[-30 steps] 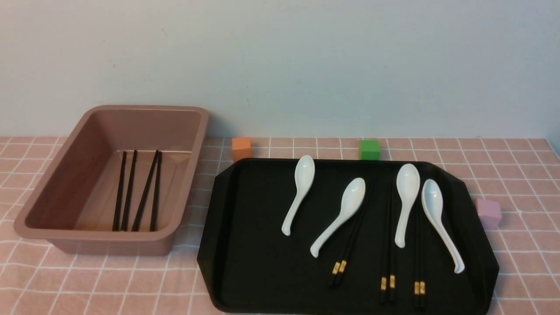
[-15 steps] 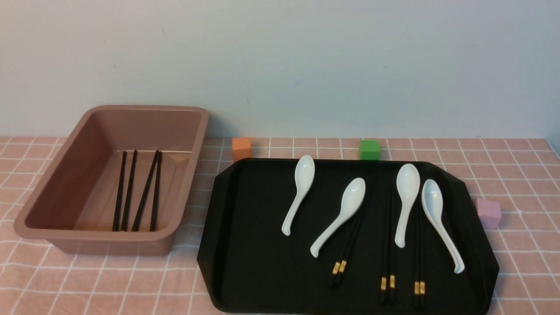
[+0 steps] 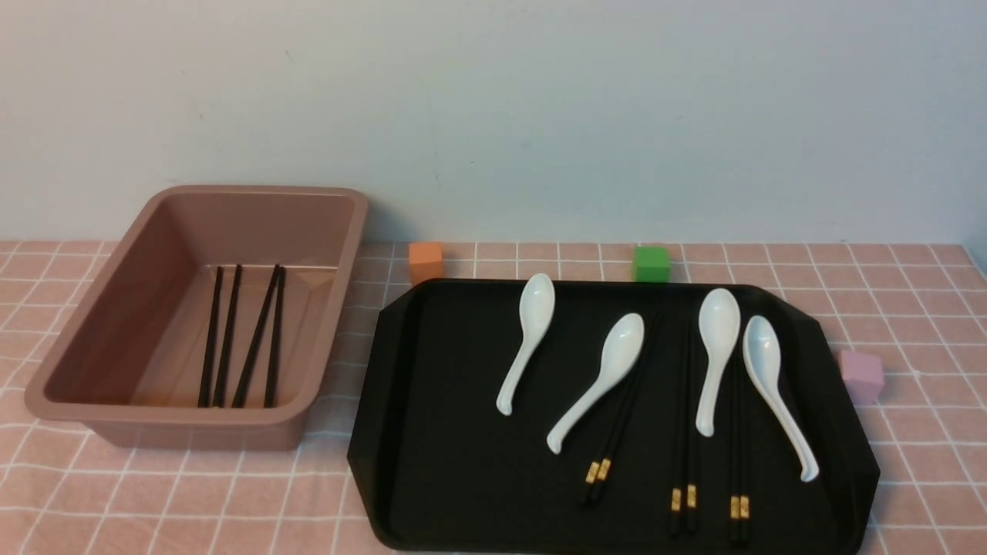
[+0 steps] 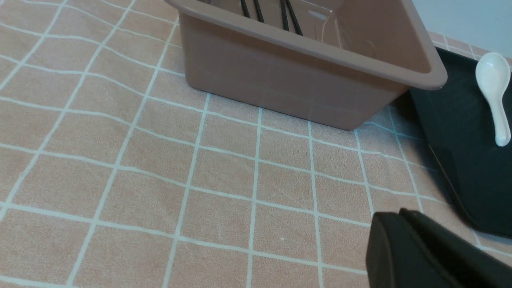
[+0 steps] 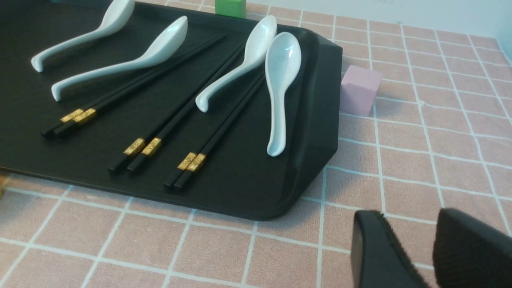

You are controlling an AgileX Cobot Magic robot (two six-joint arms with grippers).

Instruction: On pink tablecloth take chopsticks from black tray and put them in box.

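Observation:
The black tray [image 3: 432,432] lies on the pink tablecloth [image 3: 193,501]. Three pairs of black chopsticks with gold bands [image 3: 682,432] lie on it among white spoons; they also show in the right wrist view [image 5: 168,128]. The box [image 3: 92,362] stands to the left and holds two pairs of chopsticks [image 3: 239,339]; its wall shows in the left wrist view [image 4: 280,88]. My left gripper [image 4: 398,214] is shut and empty above the cloth in front of the box. My right gripper [image 5: 408,218] is open and empty over the cloth beside the tray's corner [image 5: 304,188]. Neither gripper shows in the front view.
Several white ceramic spoons [image 3: 528,339] lie on the tray, some over the chopsticks. An orange cube [image 3: 426,262] and a green cube [image 3: 651,264] stand behind the tray. A pink cube [image 3: 861,375] stands at its right. A wall is at the back.

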